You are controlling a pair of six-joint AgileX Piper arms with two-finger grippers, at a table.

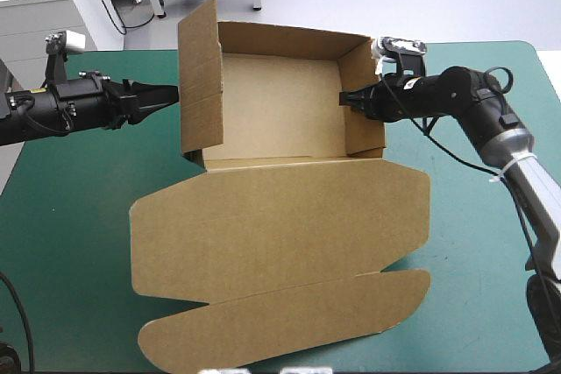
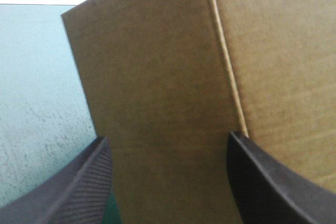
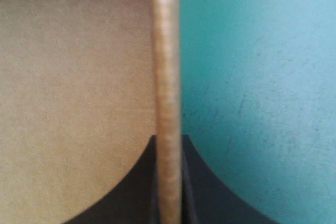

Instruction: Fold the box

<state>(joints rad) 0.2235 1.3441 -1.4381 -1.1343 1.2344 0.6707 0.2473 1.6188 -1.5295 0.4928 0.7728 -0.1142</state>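
Box point(image 1: 280, 216) right wall pinched between right fingers point(image 3: 210, 192); left fingers point(image 2: 73, 192) held apart. Risk: untucked left flap point(image 1: 200, 76) knocked outward.

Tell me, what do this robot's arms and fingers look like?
The left arm is black as far as it shows. The right arm is black, then grey toward its base, with a white tie. Each ends in two broad black fingers shaped like curved fins, faintly ribbed.
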